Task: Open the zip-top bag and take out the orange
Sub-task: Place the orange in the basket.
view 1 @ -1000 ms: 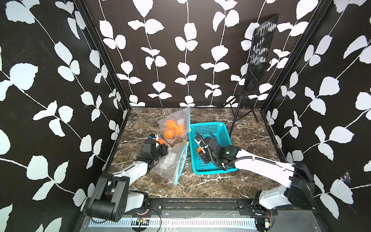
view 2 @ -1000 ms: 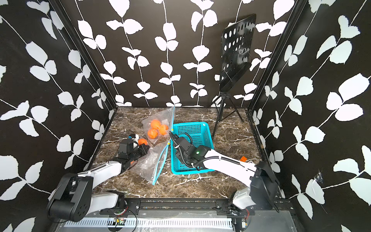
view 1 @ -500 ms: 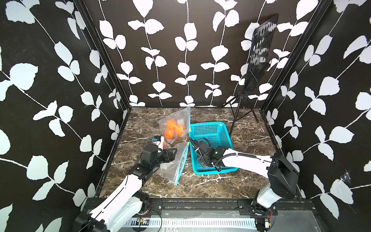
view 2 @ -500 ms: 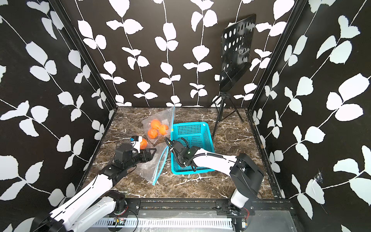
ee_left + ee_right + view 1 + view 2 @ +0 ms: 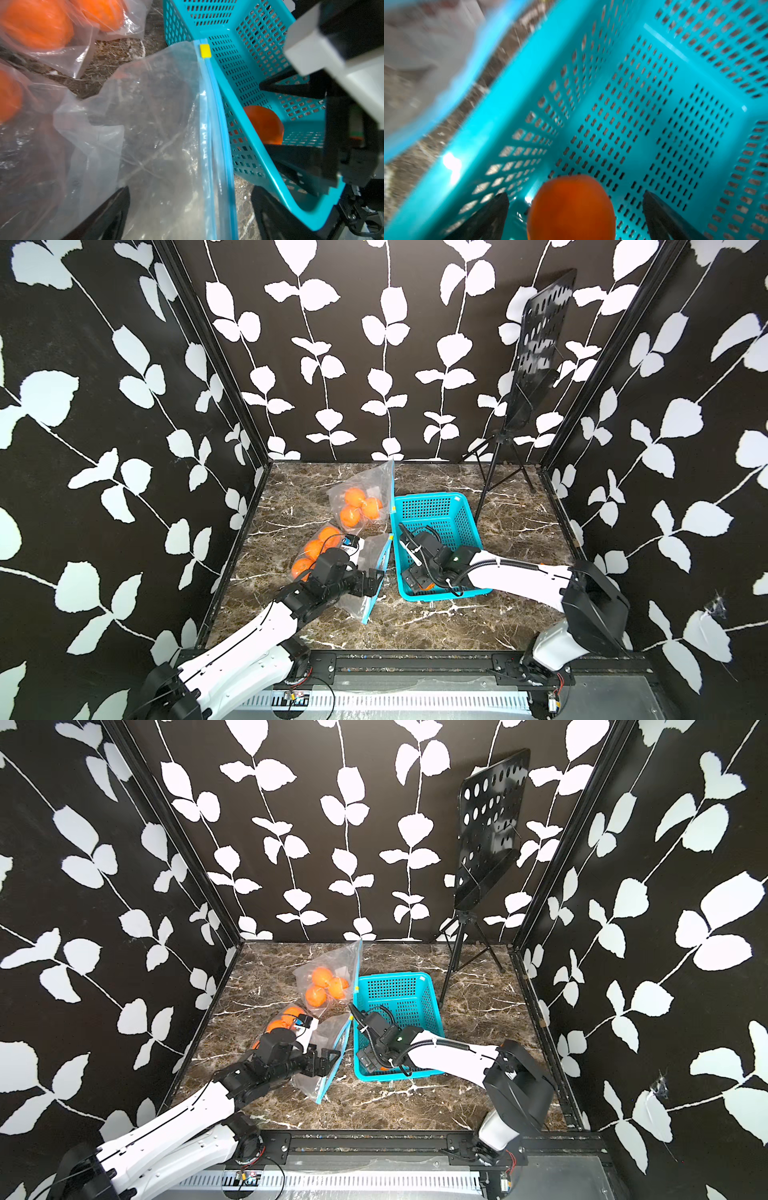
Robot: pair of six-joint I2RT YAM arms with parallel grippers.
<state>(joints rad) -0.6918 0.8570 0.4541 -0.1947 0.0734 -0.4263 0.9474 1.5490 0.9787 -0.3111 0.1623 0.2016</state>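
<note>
Our left gripper (image 5: 190, 190) and right gripper (image 5: 575, 194) both stand open, holding nothing. The orange (image 5: 571, 207) looks firm but roll-prone; we'd pinch across its middle.

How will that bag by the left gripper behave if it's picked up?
Probably floppy: the bag lies crumpled, so it would likely sag and fold. Likely not so light, since it holds three oranges. Its glossy film may slip; the blue zip strip looks stiffer to grip.
</note>
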